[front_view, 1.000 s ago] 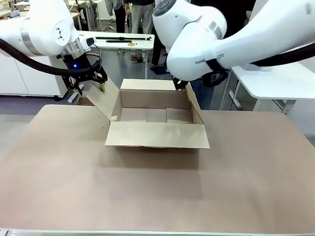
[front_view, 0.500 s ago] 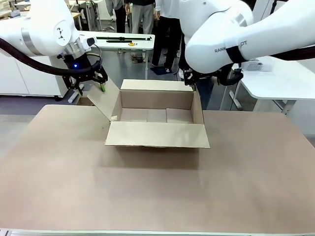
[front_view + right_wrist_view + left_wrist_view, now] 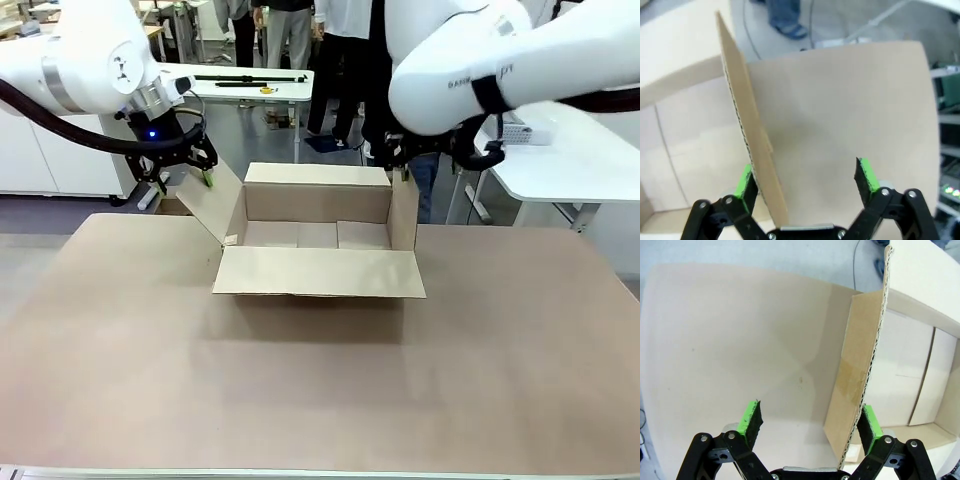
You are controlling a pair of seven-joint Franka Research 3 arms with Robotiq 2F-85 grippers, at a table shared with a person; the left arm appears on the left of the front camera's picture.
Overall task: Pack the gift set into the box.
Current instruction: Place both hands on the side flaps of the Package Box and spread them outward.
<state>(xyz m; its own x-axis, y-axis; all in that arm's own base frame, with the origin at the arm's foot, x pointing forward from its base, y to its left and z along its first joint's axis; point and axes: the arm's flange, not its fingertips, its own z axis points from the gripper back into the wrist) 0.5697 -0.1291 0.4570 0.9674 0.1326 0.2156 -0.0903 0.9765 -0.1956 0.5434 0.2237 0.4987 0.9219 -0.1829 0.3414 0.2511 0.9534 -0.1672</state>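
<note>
This is a robotics lab, or a test hall of that kind. A white left arm [image 3: 90, 60] and a white right arm [image 3: 480, 70], both industrial robots, reach over a work table [image 3: 120, 380] with a plain brown cover. Behind it stand white benches: one bench [image 3: 285, 93] carries long dark tools, and a second bench [image 3: 570, 165] is at the right. The floor [image 3: 265, 140] is bare grey, white cabinets [image 3: 40, 160] stand at the side, and people [image 3: 290, 30] stand between the benches.

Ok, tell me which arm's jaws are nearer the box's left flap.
Left. Its jaws straddle the left flap; the right arm's jaws straddle the opposite flap, across the box.
</note>
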